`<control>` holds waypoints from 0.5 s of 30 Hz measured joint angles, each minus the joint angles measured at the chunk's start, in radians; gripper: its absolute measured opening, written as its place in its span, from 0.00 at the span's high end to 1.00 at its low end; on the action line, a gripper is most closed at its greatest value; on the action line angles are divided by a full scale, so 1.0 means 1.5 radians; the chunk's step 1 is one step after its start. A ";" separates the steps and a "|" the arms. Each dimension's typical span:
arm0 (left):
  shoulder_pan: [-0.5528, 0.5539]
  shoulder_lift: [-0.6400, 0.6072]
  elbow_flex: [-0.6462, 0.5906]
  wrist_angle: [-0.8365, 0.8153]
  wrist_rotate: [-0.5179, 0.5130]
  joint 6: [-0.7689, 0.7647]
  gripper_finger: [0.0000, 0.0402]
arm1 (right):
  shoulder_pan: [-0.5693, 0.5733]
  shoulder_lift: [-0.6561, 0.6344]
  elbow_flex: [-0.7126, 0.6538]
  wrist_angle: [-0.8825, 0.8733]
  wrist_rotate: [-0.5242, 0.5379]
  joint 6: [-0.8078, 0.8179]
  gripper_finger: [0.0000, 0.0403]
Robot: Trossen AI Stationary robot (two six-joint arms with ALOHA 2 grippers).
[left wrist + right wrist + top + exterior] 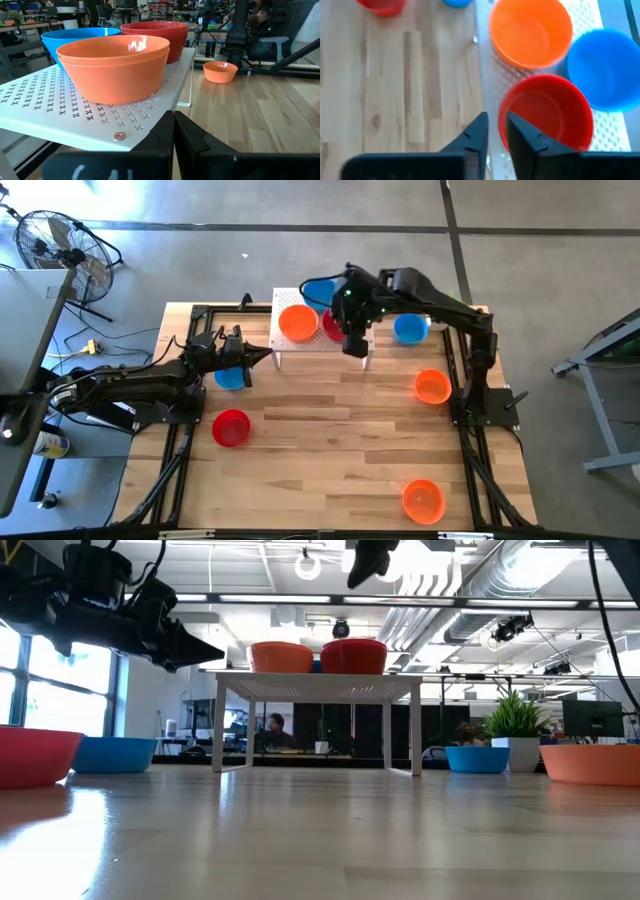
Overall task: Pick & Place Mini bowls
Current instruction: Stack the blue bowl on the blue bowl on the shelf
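A white perforated stand [300,348] at the table's far middle carries three of the mini bowls: orange [530,32], red [545,110] and blue [602,67]. My right gripper [496,127] hangs well above the stand's near edge, beside the red bowl. It slants downward, its fingers a little open with nothing between them. In the low view it shows high up [365,565]. My left gripper [174,130] is shut and level. It points at the stand's left near corner [150,131], and no contact shows. Other bowls rest on the table.
Loose bowls rest on the wood: blue [230,377] and red [231,428] at the left, blue [410,329] and orange [432,387] at the right, orange [422,500] near the front. A small green plant [517,725] stands at the far right. The table's middle is bare wood.
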 joint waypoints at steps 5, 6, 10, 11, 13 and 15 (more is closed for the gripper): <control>0.000 0.000 0.000 -0.009 0.001 0.000 1.00 | 0.023 -0.046 -0.132 0.120 -0.026 -0.026 0.99; 0.000 0.000 0.000 -0.011 0.001 0.000 1.00 | 0.026 -0.061 -0.178 0.162 -0.042 -0.027 0.99; 0.000 0.000 0.000 -0.016 0.001 0.000 1.00 | 0.043 -0.141 -0.372 0.350 -0.103 -0.021 0.97; 0.000 0.000 0.000 -0.016 0.001 0.000 1.00 | 0.049 -0.163 -0.419 0.398 -0.112 -0.017 0.97; 0.000 0.000 0.000 -0.016 0.001 0.000 1.00 | 0.059 -0.209 -0.514 0.496 -0.122 -0.001 0.98; 0.000 0.000 0.000 -0.016 0.001 0.000 1.00 | 0.069 -0.255 -0.603 0.591 -0.123 0.022 0.99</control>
